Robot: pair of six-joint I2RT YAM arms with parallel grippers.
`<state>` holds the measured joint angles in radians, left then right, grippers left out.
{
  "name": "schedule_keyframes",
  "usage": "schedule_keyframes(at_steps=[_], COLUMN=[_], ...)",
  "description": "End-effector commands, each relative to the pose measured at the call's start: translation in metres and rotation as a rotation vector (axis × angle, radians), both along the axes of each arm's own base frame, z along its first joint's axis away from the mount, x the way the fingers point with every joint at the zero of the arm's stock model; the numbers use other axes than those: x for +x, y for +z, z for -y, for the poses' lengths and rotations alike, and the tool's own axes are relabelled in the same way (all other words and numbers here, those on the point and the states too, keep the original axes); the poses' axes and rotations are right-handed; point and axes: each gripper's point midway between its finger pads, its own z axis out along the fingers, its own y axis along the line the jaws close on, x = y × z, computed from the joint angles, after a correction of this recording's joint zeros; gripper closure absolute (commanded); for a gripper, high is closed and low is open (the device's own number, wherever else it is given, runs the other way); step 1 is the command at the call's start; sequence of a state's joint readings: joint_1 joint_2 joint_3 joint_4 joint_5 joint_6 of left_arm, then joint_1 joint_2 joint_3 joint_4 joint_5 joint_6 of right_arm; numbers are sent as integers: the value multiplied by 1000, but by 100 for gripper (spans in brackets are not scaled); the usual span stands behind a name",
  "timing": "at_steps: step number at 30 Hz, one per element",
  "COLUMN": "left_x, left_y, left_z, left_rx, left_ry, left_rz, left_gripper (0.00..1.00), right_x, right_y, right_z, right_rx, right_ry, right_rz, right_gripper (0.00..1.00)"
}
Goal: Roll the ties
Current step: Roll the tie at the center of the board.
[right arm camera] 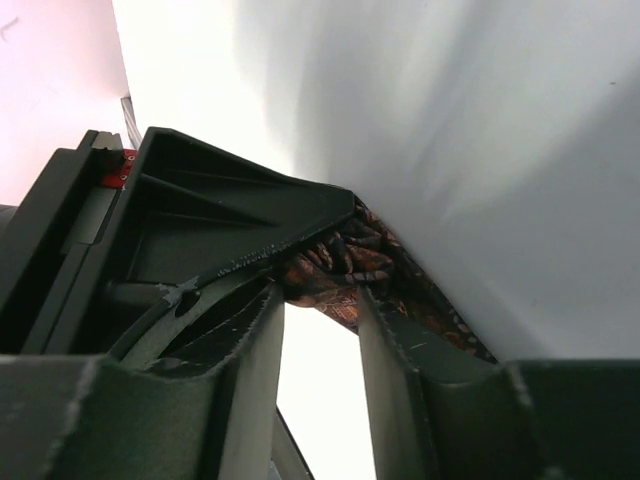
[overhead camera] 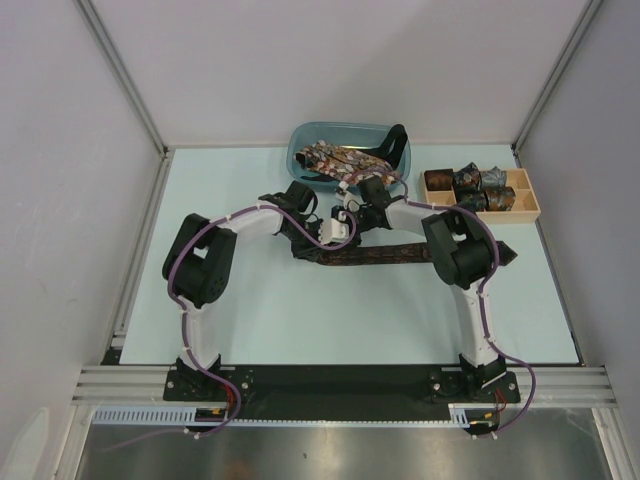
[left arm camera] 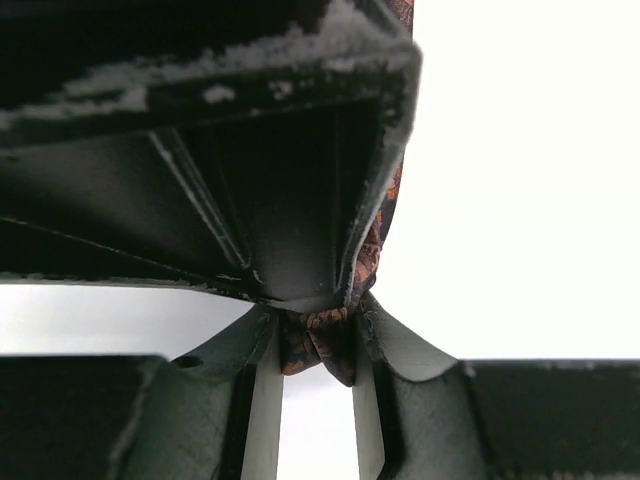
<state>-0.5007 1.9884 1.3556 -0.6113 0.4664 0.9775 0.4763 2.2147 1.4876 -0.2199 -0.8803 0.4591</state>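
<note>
Robot lab test cell. Enclosure is aluminium extrusion posts [overhead camera: 125,85] with plain grey wall panels [overhead camera: 340,60] on three sides. Pale blue worktop [overhead camera: 300,320] fits inside the frame. The left arm [overhead camera: 200,265] and right arm [overhead camera: 465,260] are bolted to a black base plate [overhead camera: 340,380] on extrusion rails at the near edge. Purple cables [overhead camera: 528,385] run down the arms towards a slotted cable duct [overhead camera: 140,413] along the front.

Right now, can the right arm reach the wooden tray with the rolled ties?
Probably yes. The right gripper is at the brown tie, but the wooden tray sits close beside it, with part of the tie and the arm itself between.
</note>
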Motion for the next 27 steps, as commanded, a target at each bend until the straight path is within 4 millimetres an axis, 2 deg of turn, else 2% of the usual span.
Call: schedule_keyframes(at_steps=[1,3,8,10,13,14,16,17,20,27], left_x=[-9,-9,-10,-8,-1,2,7,10,9,6], left_y=[1,0,0,2,11,15,26,30,39,37], left_z=[-12,-13,-13,-14,-17,-18,-20,-23,-23,-14], left_rx=[30,32,30,26,-3,-15,-59,-74,-129,-159], left_ry=[7,8,7,13,48,59,83,100,126,138], left_rz=[-29,-33,-33,-31,-29,-25,-27,-25,-50,-77], left_gripper=[70,70,69,64,54,45,37,30,21,13], right_x=[6,4,3,3,5,3,5,3,2,3], right_y=[-6,-12,-13,-16,-21,-24,-27,-29,-33,-42], right_z=[-8,-7,-8,-5,6,9,16,19,26,37], right_rx=[-7,-20,-25,-35,-55,-62,-64,-68,-81,-128], right_ry=[-2,-4,-2,-1,-14,-18,-33,-35,-41,-56], right_rz=[25,6,10,9,-1,-13,-29,-38,-43,-42], right_gripper=[65,69,92,100,100,100,100,100,100,100])
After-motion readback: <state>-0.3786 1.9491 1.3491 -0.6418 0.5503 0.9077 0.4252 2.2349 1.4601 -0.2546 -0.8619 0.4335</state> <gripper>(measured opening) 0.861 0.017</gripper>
